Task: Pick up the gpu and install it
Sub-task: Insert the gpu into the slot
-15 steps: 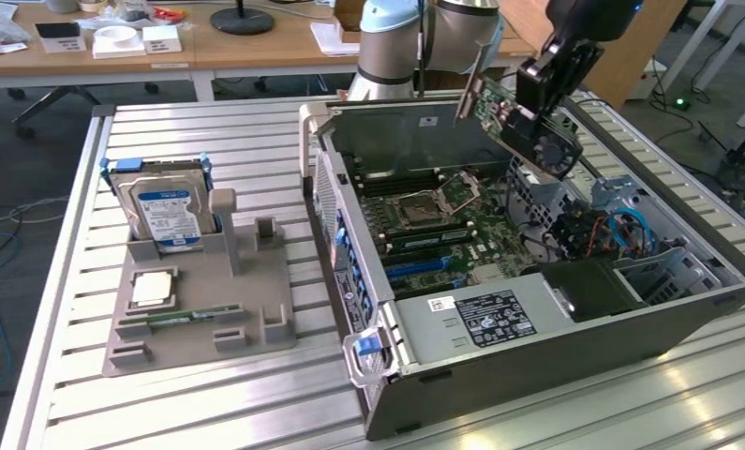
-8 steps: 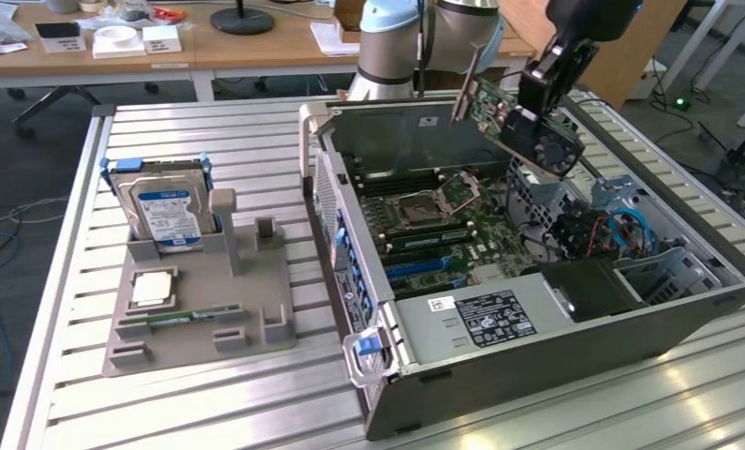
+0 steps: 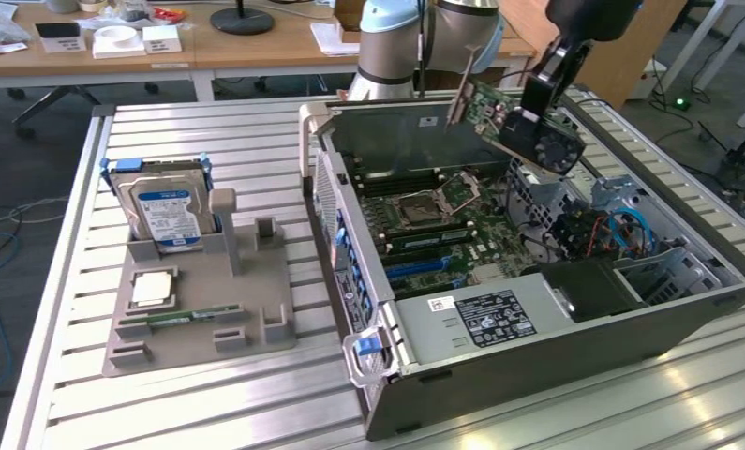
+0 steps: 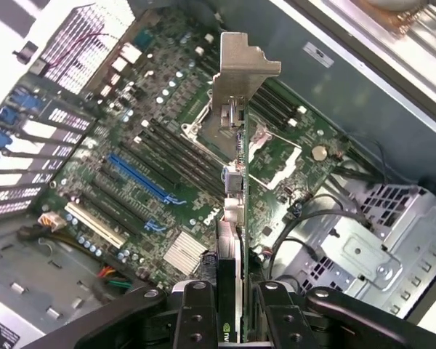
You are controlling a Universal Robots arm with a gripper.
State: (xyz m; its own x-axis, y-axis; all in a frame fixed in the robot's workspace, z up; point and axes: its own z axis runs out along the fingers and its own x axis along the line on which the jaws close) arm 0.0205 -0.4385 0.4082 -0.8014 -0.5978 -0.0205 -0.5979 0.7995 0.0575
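The hand (image 4: 229, 309) is clamped on the gpu (image 4: 236, 196), which hangs tilted above the open computer case (image 3: 535, 352). A skewed descent (the card sits edge-on) could miss the 1 long blue slot (image 4: 142, 182) and strike the motherboard (image 4: 167, 102).

A robotics lab: aluminium-slat workbench (image 3: 197, 141), opened computer case (image 3: 535, 361), cluttered wooden desks (image 3: 222, 52) behind.

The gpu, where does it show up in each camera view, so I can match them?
Exterior view: the gpu hangs tilted above the open case, in the gripper.
Wrist view: the gpu is edge-on between the gripper's fingers, over the motherboard.
Shared landmark: the blue slots.
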